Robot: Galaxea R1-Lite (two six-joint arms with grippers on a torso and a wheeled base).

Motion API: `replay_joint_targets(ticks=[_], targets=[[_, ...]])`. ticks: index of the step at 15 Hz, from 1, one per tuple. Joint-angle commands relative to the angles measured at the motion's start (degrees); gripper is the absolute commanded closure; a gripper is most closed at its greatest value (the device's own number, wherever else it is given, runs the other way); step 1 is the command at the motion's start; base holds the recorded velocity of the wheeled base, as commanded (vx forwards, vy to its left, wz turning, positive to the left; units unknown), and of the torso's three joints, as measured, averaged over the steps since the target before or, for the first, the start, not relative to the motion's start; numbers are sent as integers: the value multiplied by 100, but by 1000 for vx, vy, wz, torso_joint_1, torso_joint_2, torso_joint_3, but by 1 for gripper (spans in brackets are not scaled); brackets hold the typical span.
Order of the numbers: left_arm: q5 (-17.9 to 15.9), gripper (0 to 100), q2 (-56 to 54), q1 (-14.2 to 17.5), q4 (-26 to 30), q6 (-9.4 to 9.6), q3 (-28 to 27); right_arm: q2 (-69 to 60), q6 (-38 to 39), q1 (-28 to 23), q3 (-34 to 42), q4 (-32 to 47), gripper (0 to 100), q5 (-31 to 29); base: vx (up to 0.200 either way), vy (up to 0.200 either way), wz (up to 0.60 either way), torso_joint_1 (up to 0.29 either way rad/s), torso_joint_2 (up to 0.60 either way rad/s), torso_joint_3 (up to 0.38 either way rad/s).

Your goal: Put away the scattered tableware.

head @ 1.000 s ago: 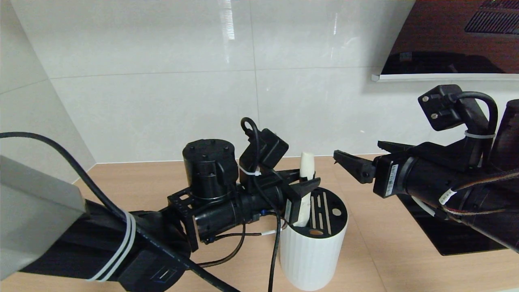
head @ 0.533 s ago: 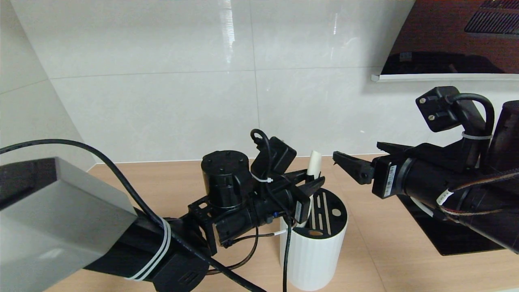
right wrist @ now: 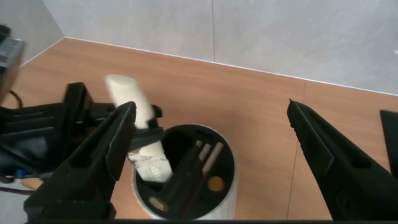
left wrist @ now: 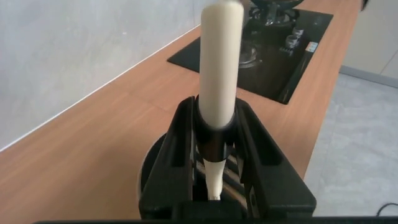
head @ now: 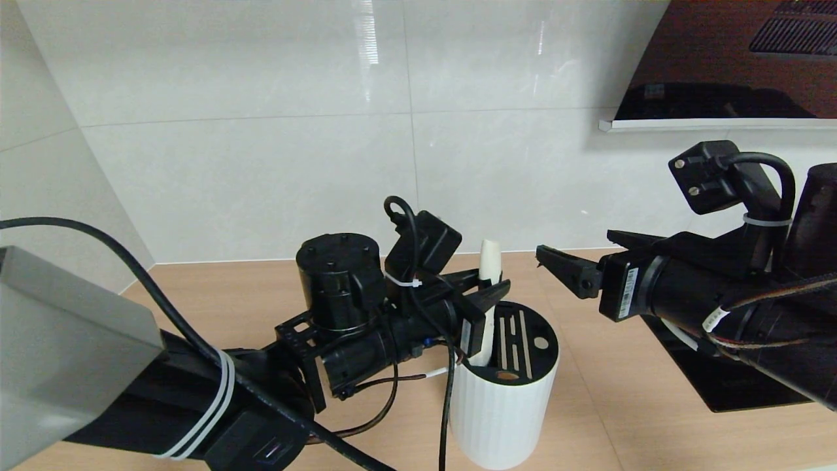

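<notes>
your left gripper (head: pixel 485 288) is clamped on the cream-handled utensil (head: pixel 490 255), whose lower end sits just inside the white slotted holder (head: pixel 503 405), toward the counter's (head: pixel 229 288) front edge. push down off-axis and it could bind on the rim and tip the holder. your right gripper (right wrist: pixel 208 118) hangs wide open just beside the holder's top, so a swing of the handle could hit it.

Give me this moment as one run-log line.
left gripper: shut on cream-handled utensil, lower end in white utensil holder | right gripper: open, empty, beside holder | holder: upright on wooden counter
</notes>
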Motion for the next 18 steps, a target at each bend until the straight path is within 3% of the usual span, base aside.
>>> replay_joint_targets(ticks=[1, 2, 12, 16, 18], targets=[[-1, 100, -93, 0, -40, -1, 16, 9, 1, 4, -2, -2, 0, 2, 0, 0, 0, 0, 0, 0], [-1, 0, -75, 0, -40, -1, 7, 9, 1, 4, -2, -2, 0, 2, 0, 0, 0, 0, 0, 0], [7, 0, -506, 9, -40, -19, 24, 9, 1, 4, -2, -2, 0, 2, 0, 0, 0, 0, 0, 0], [16, 0, -1077, 554, -31, -80, 24, -114, 1, -102, -2, -2, 0, -7, 0, 0, 0, 0, 0, 0], [201, 0, -1736, 844, -31, -379, 200, -369, 1, -225, 33, 6, 0, -25, 0, 0, 0, 0, 0, 0]])
